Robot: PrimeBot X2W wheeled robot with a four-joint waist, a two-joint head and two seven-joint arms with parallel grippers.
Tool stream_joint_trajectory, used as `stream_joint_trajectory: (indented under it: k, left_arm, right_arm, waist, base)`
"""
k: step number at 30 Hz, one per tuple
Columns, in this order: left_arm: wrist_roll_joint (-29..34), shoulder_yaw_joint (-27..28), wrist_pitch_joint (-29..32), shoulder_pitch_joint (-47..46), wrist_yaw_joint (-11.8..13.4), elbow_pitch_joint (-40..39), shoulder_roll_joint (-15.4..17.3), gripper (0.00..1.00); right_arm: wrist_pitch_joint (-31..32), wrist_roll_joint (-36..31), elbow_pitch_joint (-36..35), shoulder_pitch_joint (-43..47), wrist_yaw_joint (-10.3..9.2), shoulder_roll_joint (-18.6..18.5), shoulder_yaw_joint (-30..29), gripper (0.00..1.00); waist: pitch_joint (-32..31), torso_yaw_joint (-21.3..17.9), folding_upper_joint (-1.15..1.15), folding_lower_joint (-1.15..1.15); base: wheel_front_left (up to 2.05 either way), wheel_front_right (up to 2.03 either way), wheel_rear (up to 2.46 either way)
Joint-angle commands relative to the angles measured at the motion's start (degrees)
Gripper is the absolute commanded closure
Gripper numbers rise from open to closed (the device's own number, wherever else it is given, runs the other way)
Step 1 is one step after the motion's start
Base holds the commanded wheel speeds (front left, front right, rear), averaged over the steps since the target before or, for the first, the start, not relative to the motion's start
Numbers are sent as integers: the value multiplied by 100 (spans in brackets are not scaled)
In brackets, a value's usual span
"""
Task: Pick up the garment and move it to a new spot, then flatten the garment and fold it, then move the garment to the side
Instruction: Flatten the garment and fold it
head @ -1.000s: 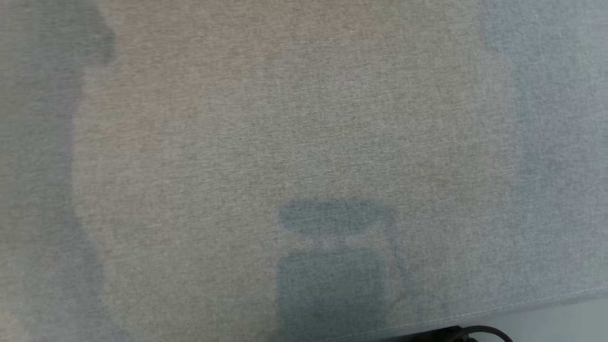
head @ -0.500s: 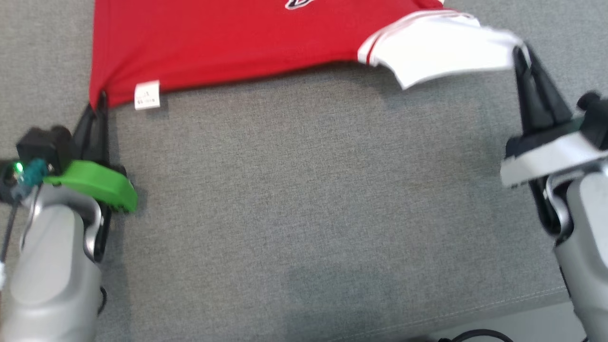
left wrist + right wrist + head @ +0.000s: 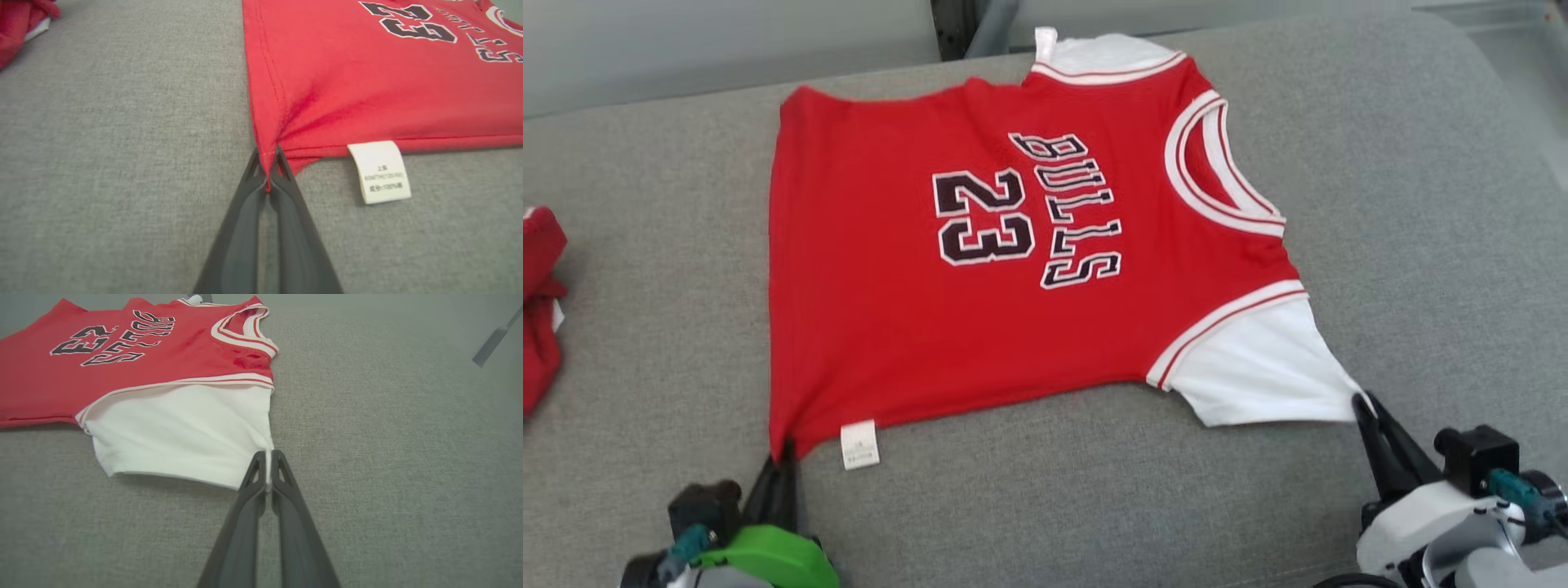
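A red basketball jersey (image 3: 980,269) with white sleeves and the print "BULLS 23" lies spread flat on the grey cushion (image 3: 1054,490), neck to the right. My left gripper (image 3: 786,451) is shut on its near left hem corner (image 3: 267,157), beside a white care label (image 3: 380,171). My right gripper (image 3: 1360,402) is shut on the tip of the near white sleeve (image 3: 184,433), which is pulled taut toward it. Both gripper points also show in the wrist views: left (image 3: 267,167), right (image 3: 267,465).
Another red garment (image 3: 539,302) lies bunched at the cushion's left edge, also seen as red cloth (image 3: 22,24). The cushion's far edge runs behind the jersey, with a dark post (image 3: 952,28) beyond. A grey bar (image 3: 492,339) stands at the far right.
The head camera has tilted up, so the whole jersey now shows. Both grippers still hold the same hem corner and sleeve tip.
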Motion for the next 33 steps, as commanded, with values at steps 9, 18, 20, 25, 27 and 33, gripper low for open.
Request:
stream_joint_trajectory:
  k: [9, 18, 20, 25, 27, 33]
  left_arm:
    - [53, 92, 0, 1174, 3, 40, -199, 100]
    - [20, 599, 0, 1714, 3, -10, -247, 100]
    - [42, 615, 0, 1671, 3, -122, -258, 100]
    - [103, 366, -1, 1391, 2, -478, -289, 100]
    - [100, 244, 0, 1263, 2, -631, -296, 100]
    - [53, 4, 0, 810, 2, -996, -307, 100]
  right_arm:
    - [-16, -12, 208, 1117, -12, -14, 321, 100]
    - [-15, 26, 211, 1721, -13, -91, 235, 100]
    - [-15, 18, 88, 1734, -13, -105, 179, 100]
    - [-15, 48, -427, 1415, -13, -82, 166, 100]
    - [-15, 13, -627, 1238, -12, -84, 173, 100]
    - [-15, -121, -828, 471, -12, -65, 92, 100]
  waist:
    - [-976, 262, 2, 1]
    - [-1048, 323, 2, 1]
    - [-1015, 346, 2, 1]
    - [-889, 408, 2, 1]
    - [-827, 425, 2, 1]
    - [-579, 484, 2, 1]
  base:
    - [0, 0, 0]
    - [0, 0, 0]
    - [0, 0, 0]
    - [0, 0, 0]
    - [0, 0, 0]
    - [0, 0, 0]
